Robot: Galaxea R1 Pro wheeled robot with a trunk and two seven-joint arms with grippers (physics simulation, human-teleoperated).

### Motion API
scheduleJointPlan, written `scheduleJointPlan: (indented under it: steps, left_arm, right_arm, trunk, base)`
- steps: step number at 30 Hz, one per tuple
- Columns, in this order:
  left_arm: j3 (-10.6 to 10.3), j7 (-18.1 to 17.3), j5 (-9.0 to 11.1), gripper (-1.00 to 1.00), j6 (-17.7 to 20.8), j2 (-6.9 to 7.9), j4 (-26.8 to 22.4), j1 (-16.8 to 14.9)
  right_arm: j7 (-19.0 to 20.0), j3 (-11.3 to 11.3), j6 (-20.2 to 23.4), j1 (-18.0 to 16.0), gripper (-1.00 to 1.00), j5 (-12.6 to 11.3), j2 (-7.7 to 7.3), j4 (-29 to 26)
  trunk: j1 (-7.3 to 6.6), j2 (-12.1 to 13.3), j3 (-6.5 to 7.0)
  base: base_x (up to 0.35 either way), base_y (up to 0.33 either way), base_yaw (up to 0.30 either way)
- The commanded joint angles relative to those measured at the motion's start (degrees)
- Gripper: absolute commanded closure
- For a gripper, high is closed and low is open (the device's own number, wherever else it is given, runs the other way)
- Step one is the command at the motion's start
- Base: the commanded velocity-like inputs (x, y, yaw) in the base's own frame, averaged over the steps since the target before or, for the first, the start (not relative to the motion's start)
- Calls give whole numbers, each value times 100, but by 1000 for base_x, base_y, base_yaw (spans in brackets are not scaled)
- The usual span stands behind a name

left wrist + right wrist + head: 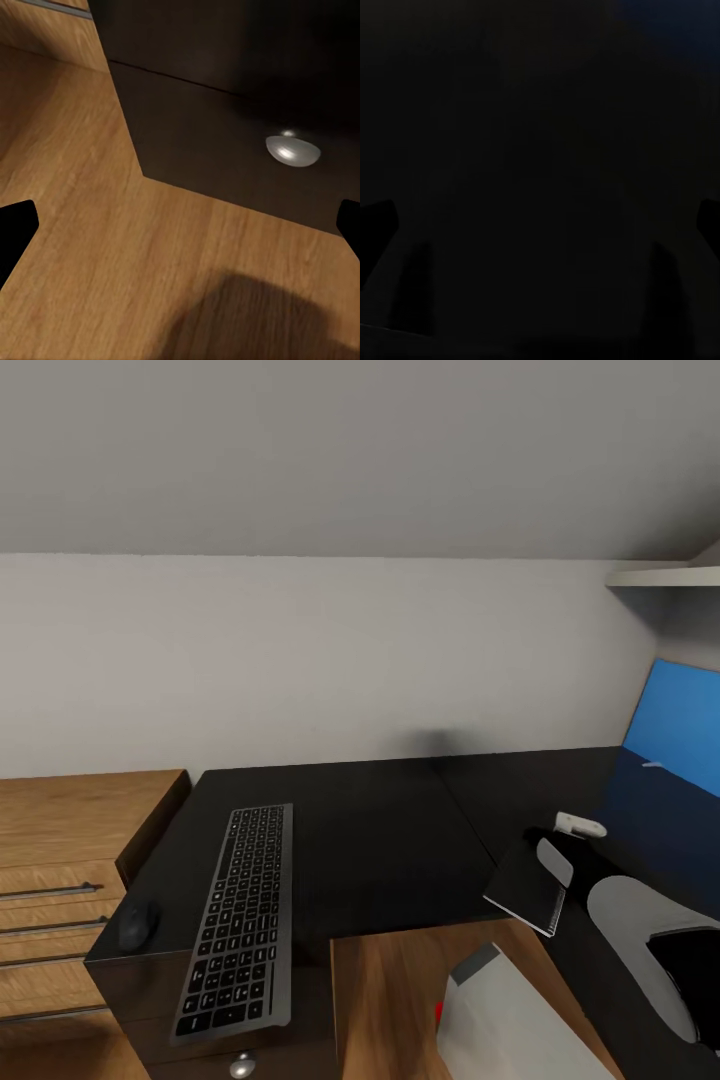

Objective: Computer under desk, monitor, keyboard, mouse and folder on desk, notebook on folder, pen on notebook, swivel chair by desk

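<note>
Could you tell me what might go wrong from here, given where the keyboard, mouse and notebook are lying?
The keyboard overhangs the desk front edge, so a bump could tip it to the floor. The mouse sits at the desk's left corner, close to the edge, and could be knocked off. The notebook lies partly over the inner edge beside the right arm; an arm movement might sweep it off.

Keyboard (pixel 237 923), mouse (pixel 138 925) on black desk (pixel 380 840)

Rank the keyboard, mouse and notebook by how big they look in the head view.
1. keyboard, clearly the largest.
2. notebook, partly hidden by the right arm.
3. mouse, the smallest.
</note>
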Motion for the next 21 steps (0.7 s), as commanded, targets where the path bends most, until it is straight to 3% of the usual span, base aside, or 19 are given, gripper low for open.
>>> scheduleJointPlan:
  steps: [1, 8, 21]
  left_arm:
    - [-29, 34, 59, -100, -40, 8, -7, -3]
    - [-29, 30, 55, -100, -41, 8, -7, -4]
    - [-29, 16, 46, -100, -41, 8, -7, -5]
  right_arm:
    - [-35, 48, 72, -1, -100, -28, -3, -20]
    - [-30, 53, 168, 2, -100, -28, 0, -34]
    - [-29, 55, 178, 3, -100, -28, 9, -35]
  trunk:
    - [0, -3, -5]
    - [0, -3, -5]
    - [0, -3, -5]
  base:
    - [0, 0, 0]
    - [-19, 0, 0]
    - [-124, 57, 0]
